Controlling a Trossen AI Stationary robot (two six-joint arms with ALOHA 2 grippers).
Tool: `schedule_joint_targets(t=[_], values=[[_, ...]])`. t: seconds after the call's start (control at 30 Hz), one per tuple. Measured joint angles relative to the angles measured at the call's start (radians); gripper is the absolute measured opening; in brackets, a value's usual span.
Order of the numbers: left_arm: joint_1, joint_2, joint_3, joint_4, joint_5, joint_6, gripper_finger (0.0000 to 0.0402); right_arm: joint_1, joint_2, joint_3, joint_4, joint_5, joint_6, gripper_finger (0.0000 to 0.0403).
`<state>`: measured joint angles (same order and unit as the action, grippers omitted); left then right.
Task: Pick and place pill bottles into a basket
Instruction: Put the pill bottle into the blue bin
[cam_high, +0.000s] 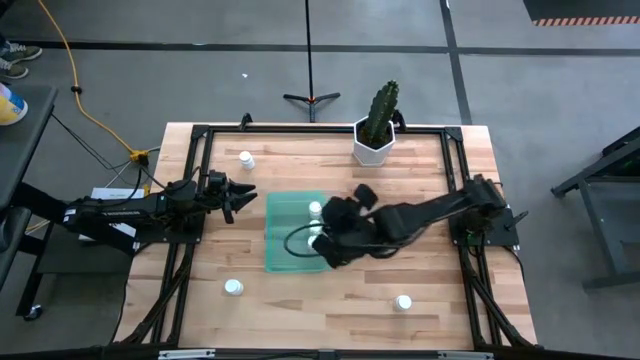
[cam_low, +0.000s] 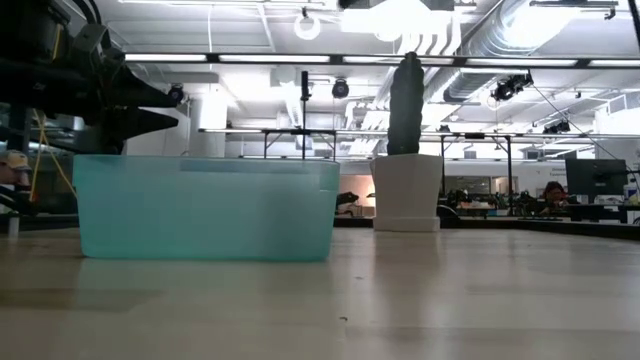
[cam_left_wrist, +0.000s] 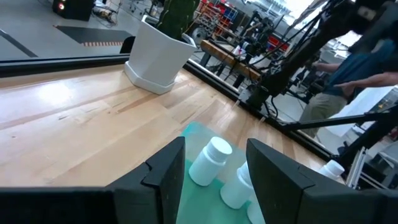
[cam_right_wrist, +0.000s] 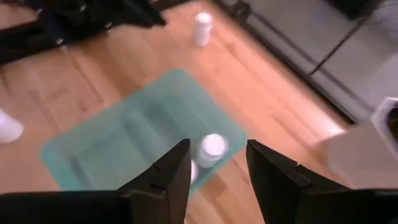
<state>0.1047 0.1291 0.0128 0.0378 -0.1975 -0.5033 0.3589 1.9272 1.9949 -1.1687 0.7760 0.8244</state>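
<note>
The green basket (cam_high: 290, 232) sits mid-table; it also shows in the low view (cam_low: 205, 210). Three white pill bottles are inside it (cam_right_wrist: 212, 147) (cam_left_wrist: 209, 162). Other bottles stand on the table at the far left (cam_high: 246, 158), near left (cam_high: 233, 288) and near right (cam_high: 403, 302). My right gripper (cam_high: 330, 240) hangs open and empty above the basket's right part (cam_right_wrist: 214, 168). My left gripper (cam_high: 250, 197) is open and empty just left of the basket, pointing at it (cam_left_wrist: 214, 168).
A white hexagonal pot with a cactus (cam_high: 376, 138) stands at the table's far edge, right of centre. Black frame rails (cam_high: 190, 170) run along the table's sides. Bare wood lies on the near side of the basket.
</note>
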Motion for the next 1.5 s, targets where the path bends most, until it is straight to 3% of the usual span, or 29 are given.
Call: schedule_joint_targets(t=[0.1,0.2,0.53,0.7,0.93,1.03,1.13,1.33,1.5], values=[[0.000,0.000,0.000,0.000,-0.001,0.000,0.0205,0.051,-0.017,0.000,0.014,0.011,0.003,0.0140],[0.000,0.000,0.000,0.000,-0.002,0.000,0.0205,0.091,-0.017,-0.001,0.109,-0.089,-0.077,0.0135],[0.000,0.000,0.000,0.000,-0.004,0.000,0.0205,0.072,-0.010,-0.061,0.592,-0.764,-0.380,0.0109],[0.000,0.000,0.000,0.000,-0.004,0.000,0.0205,0.010,-0.014,-0.299,0.882,-0.919,-0.399,0.0085],[0.000,0.000,0.000,0.000,-0.003,0.001,0.0205,-0.092,-0.068,-0.740,1.242,-1.030,-0.172,0.0052],[0.000,0.000,0.000,0.000,-0.003,0.001,0.0205,-0.078,-0.159,-0.908,1.459,-0.994,-0.111,0.0040],[0.000,0.000,0.000,-0.001,-0.003,0.001,0.0205,-0.034,-0.290,-1.054,1.586,-0.837,-0.107,0.0031],[0.000,0.000,0.000,-0.001,0.000,0.001,0.0205,0.136,-0.570,-1.269,1.597,-0.465,-0.109,0.0026],[0.000,0.000,0.000,-0.001,0.000,0.001,0.0205,0.265,-0.688,-1.321,1.551,-0.229,-0.128,0.0038]])
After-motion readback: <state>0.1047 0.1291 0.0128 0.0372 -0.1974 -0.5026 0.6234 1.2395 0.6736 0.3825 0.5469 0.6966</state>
